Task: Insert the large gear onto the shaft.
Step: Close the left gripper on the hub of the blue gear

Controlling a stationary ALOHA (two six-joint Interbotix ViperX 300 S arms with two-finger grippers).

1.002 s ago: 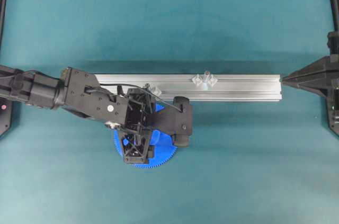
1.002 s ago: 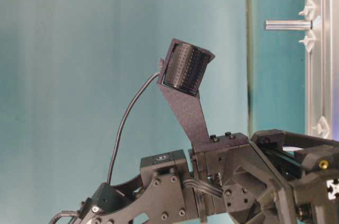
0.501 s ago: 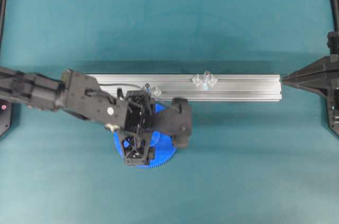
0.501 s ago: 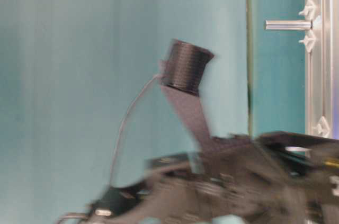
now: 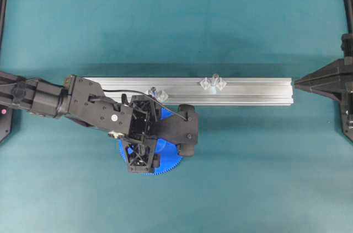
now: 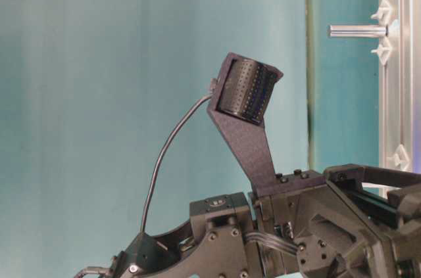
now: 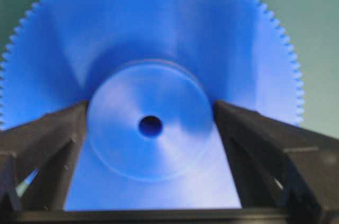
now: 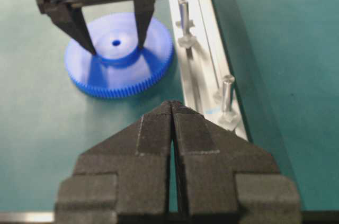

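One large gear (image 5: 165, 158) lies flat on the teal bench (image 5: 248, 178), a wide disc of bright blue plastic with fine, even teeth all round its rim and a smooth, faintly glossy face. At its middle rises a round hub (image 7: 150, 126), low and flat-topped, pierced by a small dark hole. The left tool (image 8: 117, 50) stands directly over that hub with its jaws spread wide: two black, matte, wedge-shaped fingers (image 7: 50, 139) slope down on either side of the hub, one at each flank, against its wall. The hub is clamped between them.

Just beyond the left tool, on the far side of the gear, runs a long rail (image 5: 248, 91) of pale brushed aluminium, ribbed with lengthwise grooves. Near the tool a short pin (image 5: 155, 92) stands on the rail with clear feet. Farther along, well off to the tool's right, the shaft (image 5: 215, 79) stands upright: a slim, silvery, smooth metal rod flanked by two clear diamond-shaped feet. The gear is well apart from it.

The left arm's body is angular black plastic with visible screw heads, and it carries a round black camera housing (image 6: 247, 91) with a dotted surface on a flat bracket, fed by a thin curved cable.

At the rail's far end the right tool (image 8: 173, 108) rests with its two blocky, grainy black fingers pressed together, empty, pointing along the rail.
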